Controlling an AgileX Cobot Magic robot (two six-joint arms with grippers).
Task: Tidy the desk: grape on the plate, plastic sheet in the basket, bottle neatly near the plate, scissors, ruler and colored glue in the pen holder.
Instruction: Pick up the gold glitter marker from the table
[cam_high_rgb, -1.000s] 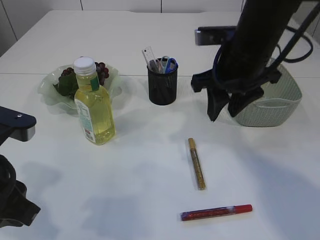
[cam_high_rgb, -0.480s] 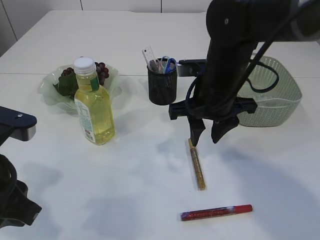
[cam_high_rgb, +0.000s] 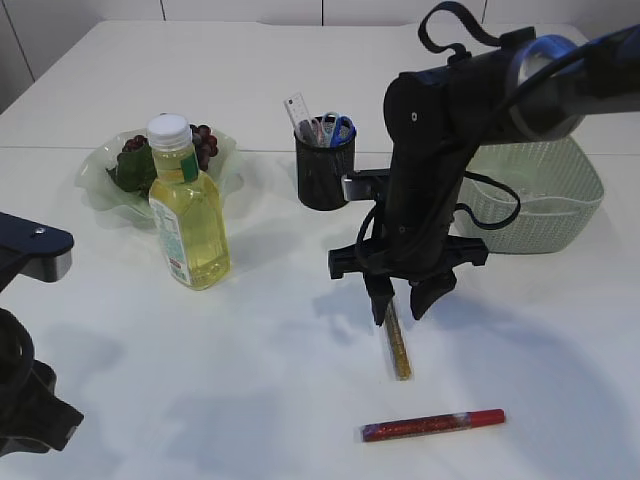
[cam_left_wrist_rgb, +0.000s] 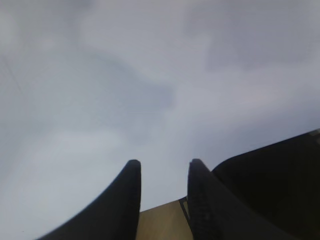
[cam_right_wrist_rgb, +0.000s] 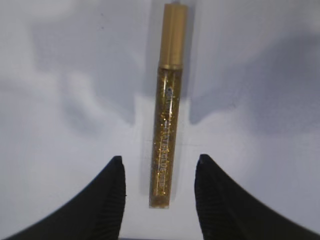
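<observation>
Upper left of the exterior frame: a pale green plate (cam_high_rgb: 100, 185) with wavy rim, holding dark grapes (cam_high_rgb: 202, 140) and a leaf. Upper centre: a black mesh pen holder (cam_high_rgb: 324, 172) with a clear ruler (cam_high_rgb: 298, 112) and blue-handled scissors (cam_high_rgb: 338, 127) standing upright inside. Upper right: a grey-green woven basket (cam_high_rgb: 560, 195), partly hidden behind the right arm — contents not discernible.

Just in front of the plate, a bottle (cam_high_rgb: 188, 208) of yellow liquid with a white cap, upright, overlapping the plate's front rim in the frame. Lower centre, lying flat on the white bench (cam_high_rgb: 250, 380): a gold glitter glue pen (cam_high_rgb: 397, 340), pointing roughly up and down the frame, and below it a red glitter glue pen (cam_high_rgb: 432, 424) lying nearly crosswise, well apart from the holder.

Right tool (cam_high_rgb: 404, 300) poised directly over the upper end of the gold pen, hiding the cap in the exterior frame. In the right wrist frame, gold cap at top, glittery barrel running down between the two black fingers (cam_right_wrist_rgb: 107, 200) — parted wider than the pen, gripping nothing.

Left tool (cam_left_wrist_rgb: 162, 195) at the lower left edge, partly open, nothing between the fingers, only blurred bench behind.
</observation>
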